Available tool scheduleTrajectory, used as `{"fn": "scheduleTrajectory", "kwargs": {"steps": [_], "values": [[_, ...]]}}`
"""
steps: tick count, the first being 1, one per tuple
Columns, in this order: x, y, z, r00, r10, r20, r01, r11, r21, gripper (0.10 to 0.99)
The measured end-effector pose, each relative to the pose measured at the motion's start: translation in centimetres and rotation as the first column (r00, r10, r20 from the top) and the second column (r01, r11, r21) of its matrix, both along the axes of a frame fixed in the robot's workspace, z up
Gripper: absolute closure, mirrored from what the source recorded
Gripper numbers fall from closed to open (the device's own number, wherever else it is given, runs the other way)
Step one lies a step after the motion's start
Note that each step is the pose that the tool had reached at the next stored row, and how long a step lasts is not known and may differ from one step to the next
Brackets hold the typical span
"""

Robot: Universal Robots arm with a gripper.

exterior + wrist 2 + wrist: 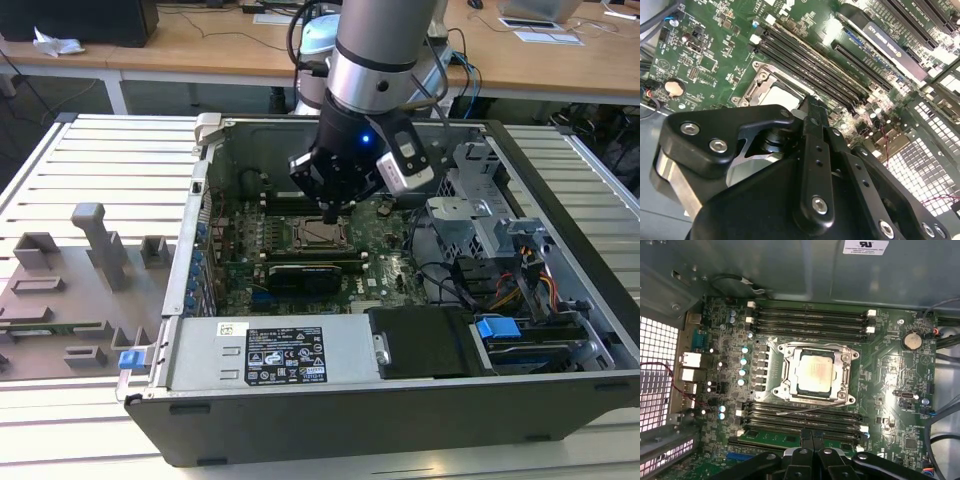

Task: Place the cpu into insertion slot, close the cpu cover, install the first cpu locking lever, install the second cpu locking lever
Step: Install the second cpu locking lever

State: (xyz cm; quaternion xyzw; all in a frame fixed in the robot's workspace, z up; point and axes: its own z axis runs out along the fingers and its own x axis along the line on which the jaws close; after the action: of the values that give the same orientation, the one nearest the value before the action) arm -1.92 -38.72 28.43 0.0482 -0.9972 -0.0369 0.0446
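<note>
Tool point(330, 212) at the end of the arm point(385, 45), hanging inside the open computer case point(560, 200) just above the motherboard point(890, 370), its two black fingers point(812, 442) pressed together with nothing between them. Arm descending steeply from above, its silver-grey wrist section vertical, a small blue light showing on the black wrist housing; its upper part is cut off by the frame edge in the exterior view. Case lying on its side on the slatted metal bench point(110, 160), with a grey fixture plate point(70, 290) of small holders just beside it on the exterior view's left. White labels appear on the silver-grey power-supply housing point(290, 355) and on the case wall in the first wrist view, but their print is too small to make out. Tool body hiding much of the socket in the second wrist view. Cpu cover point(815, 351), a silvery frame, lying flat and closed around the cpu point(815, 372), whose dull metal top shows through the window, seated in the socket between the memory slots point(805, 317). Thin wire lever point(810, 410) lying slanted along one edge of the socket; whether it is latched cannot be told
</note>
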Motion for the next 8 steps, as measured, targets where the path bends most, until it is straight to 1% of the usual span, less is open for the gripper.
{"fn": "scheduleTrajectory", "kwargs": {"steps": [8], "values": [[-0.31,-0.14,-0.18,1.0000,0.000,0.0000,0.000,1.0000,0.000,0.980]]}}
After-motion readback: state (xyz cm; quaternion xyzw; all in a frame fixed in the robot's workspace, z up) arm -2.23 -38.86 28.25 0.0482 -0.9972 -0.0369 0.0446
